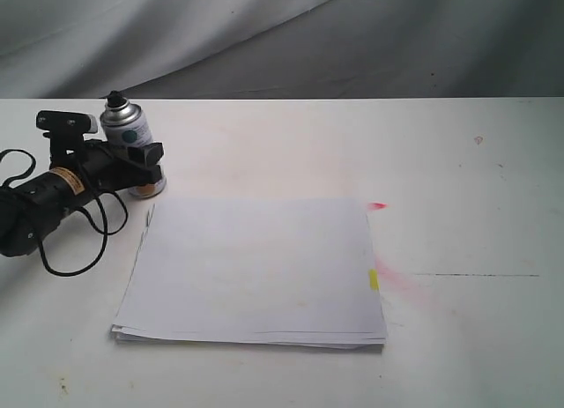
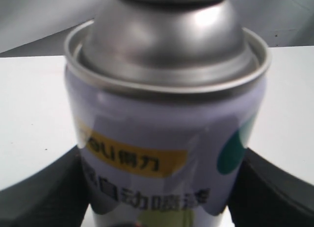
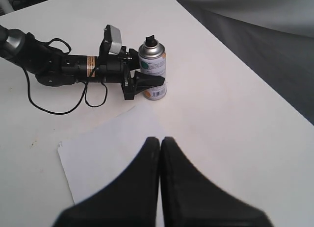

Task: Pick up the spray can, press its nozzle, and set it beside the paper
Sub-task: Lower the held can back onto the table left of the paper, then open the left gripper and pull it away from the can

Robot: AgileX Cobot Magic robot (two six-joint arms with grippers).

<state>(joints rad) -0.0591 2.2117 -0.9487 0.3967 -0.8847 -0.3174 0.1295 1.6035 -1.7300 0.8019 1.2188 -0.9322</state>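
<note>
The spray can [image 1: 126,129] stands upright on the white table [image 1: 458,161], just beyond the far left corner of the paper [image 1: 256,267]. Its black nozzle [image 1: 115,98] tops the silver dome. My left gripper [image 1: 150,167] reaches in from the left and is shut on the can's lower body; in the left wrist view the can [image 2: 167,119] fills the frame, with a black finger [image 2: 41,195] pressed against each side. The right wrist view shows the can [image 3: 153,70], the paper's corner [image 3: 110,156] and my right gripper [image 3: 160,140], shut and empty, above the table. The exterior view does not show the right gripper.
A black cable [image 1: 84,254] loops on the table beside the left arm. The paper carries a yellow mark [image 1: 374,280] on its right edge, and pink smudges [image 1: 377,205] stain the table just past it. A grey cloth backdrop [image 1: 352,38] hangs behind the far edge.
</note>
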